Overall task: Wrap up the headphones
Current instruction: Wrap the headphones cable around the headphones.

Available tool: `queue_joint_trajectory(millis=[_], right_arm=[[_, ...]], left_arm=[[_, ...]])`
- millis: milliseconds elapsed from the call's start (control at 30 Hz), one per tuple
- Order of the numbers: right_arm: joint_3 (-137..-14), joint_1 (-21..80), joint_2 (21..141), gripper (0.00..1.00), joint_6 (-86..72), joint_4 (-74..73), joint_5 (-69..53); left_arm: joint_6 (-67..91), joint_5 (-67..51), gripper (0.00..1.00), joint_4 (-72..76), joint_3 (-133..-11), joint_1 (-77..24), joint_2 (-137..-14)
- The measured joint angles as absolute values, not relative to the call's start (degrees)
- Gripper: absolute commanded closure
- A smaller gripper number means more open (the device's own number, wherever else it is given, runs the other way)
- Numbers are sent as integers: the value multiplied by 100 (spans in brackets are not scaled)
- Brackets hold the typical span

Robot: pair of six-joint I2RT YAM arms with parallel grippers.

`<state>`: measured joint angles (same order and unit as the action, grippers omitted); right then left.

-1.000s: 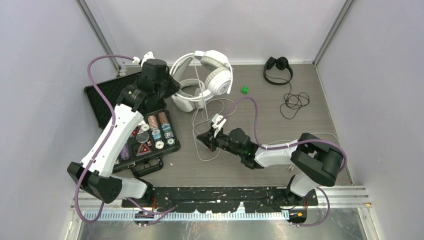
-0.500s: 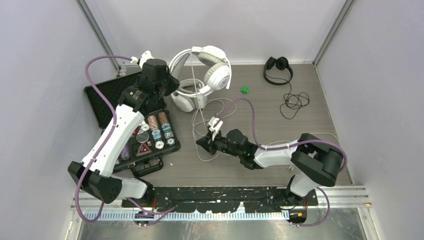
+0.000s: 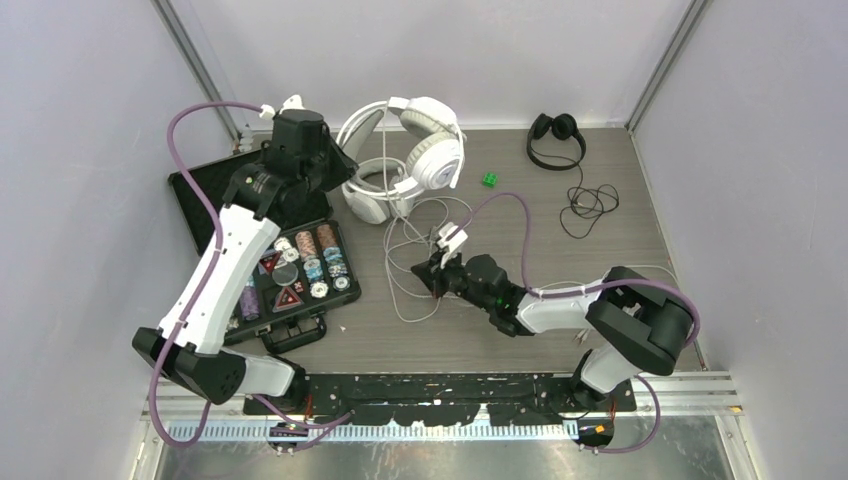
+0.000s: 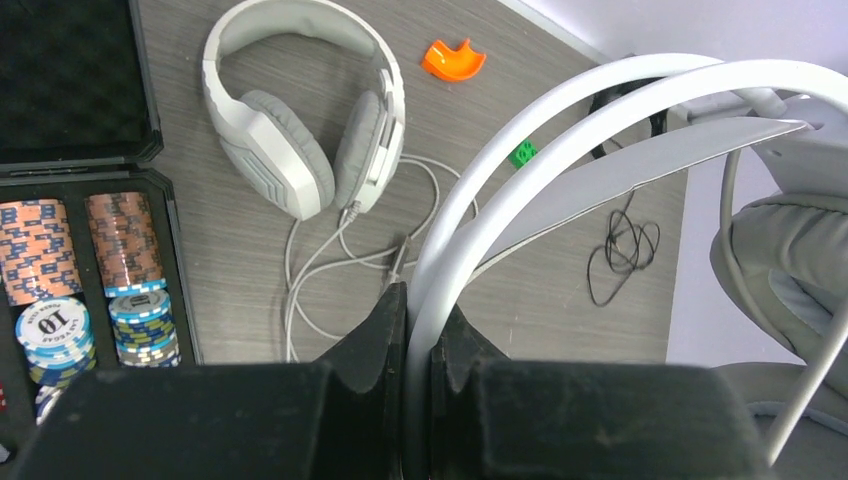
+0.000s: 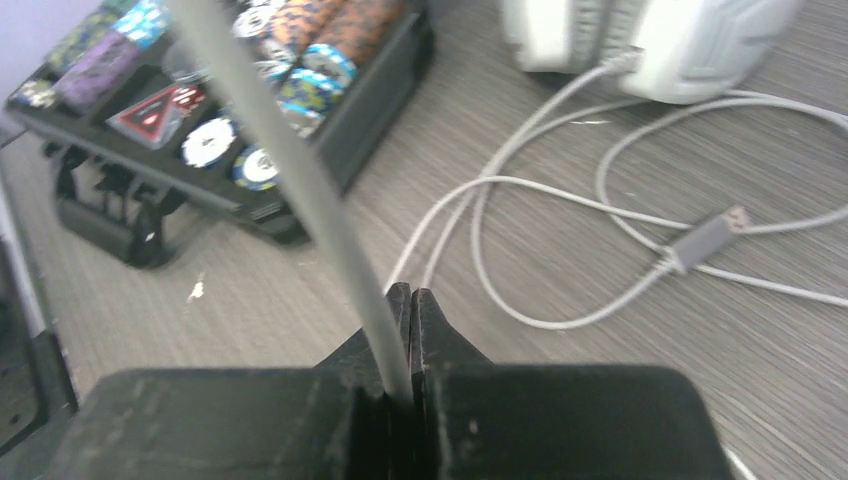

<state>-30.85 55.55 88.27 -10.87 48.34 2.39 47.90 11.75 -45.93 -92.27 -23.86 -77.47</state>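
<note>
Left hand (image 4: 418, 335) is clamping the headband of the white headset (image 3: 432, 150), holding it lifted over the back of the surface (image 3: 420, 345). Right hand (image 5: 408, 300) is pinching a white cable (image 5: 290, 170), hanging slack. Second white headset (image 4: 300, 130) is lying flat beside the chip case (image 3: 300, 270). Black headset (image 3: 556, 133) is sitting at back right.

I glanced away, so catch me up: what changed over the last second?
The left gripper, shut on the band of the raised white headset, stayed about where it was. The right gripper, pinching the white cable, edged right and farther out. Nothing was grabbed or released. The second white headset, black headset, green block and chip case stayed put.
</note>
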Motion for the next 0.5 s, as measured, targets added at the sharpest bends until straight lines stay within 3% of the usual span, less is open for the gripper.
queue_joint_trajectory(millis=[167, 500], right_arm=[[-2902, 5231, 8807, 100, -1262, 4991, 318], [-2552, 4799, 8812, 100, -1597, 5489, 290]], left_arm=[[4567, 694, 100, -5131, -9572, -2351, -7741], [4257, 8, 100, -5704, -9738, -2276, -7693]])
